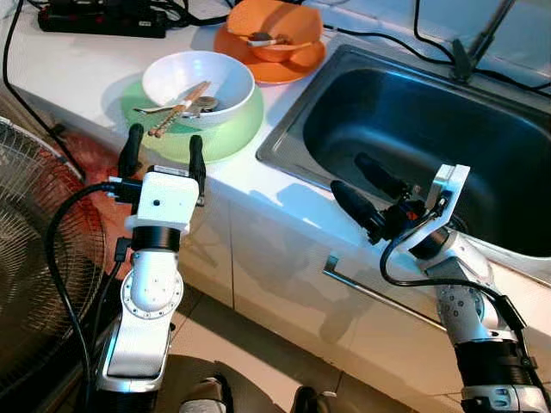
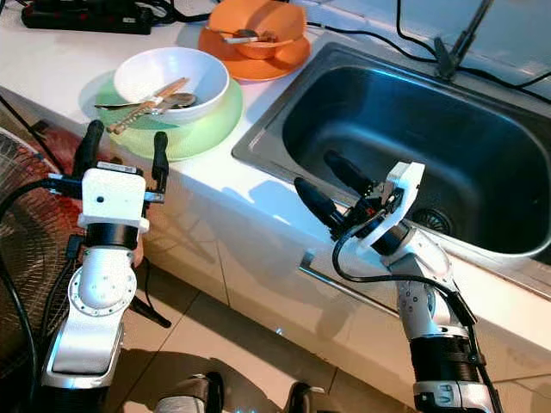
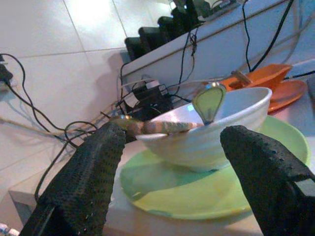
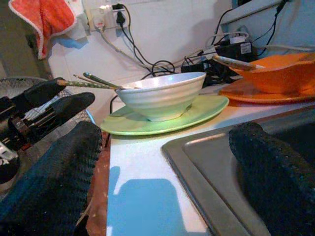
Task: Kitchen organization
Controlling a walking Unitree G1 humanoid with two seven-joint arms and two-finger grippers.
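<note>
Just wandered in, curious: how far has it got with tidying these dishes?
Nothing looks done yet. The white bowl with its utensils sits on the green plate, the orange bowl on its orange plate. Both end effectors, left and right, are open and hold nothing. The sink holds no dishes.

White bowl [image 1: 198, 86] (spoon, chopsticks inside) on green plate [image 1: 228, 133]; orange bowl [image 1: 275, 30] behind
</note>
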